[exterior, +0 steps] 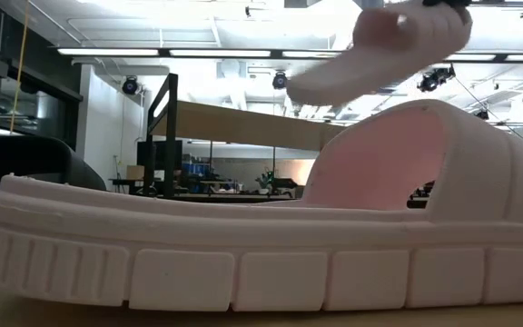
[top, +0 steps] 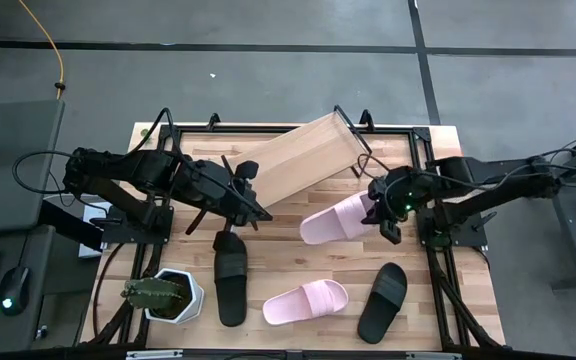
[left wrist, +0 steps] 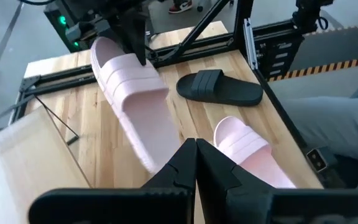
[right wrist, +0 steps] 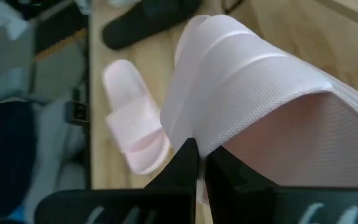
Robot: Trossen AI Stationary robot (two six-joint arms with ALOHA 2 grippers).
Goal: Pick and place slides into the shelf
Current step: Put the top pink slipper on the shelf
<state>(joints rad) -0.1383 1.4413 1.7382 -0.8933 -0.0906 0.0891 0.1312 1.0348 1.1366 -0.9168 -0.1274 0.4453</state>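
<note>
Hanging clear of the tabletop, one pale pink slide (top: 336,219) is pinched by its toe-end edge in the right gripper (top: 386,213), fingers clamped on the sole rim; the low view shows it lifted above the second pink slide (exterior: 261,241), which lies flat near the table's front edge. Grip at one end lets the toe point away from the shelf (top: 303,160), a light-wood panel lying skewed at the back of the table, with nothing yet on it. Two black slides remain on the wood, one (top: 230,277) left of centre beside a potted cactus (top: 161,293), the other (top: 383,301) toward the right front. Left gripper (top: 251,207) hovers just off the shelf's near corner, fingers together and holding nothing, probably waiting its turn. Judged progress: first slide in transit, three to go.
</note>
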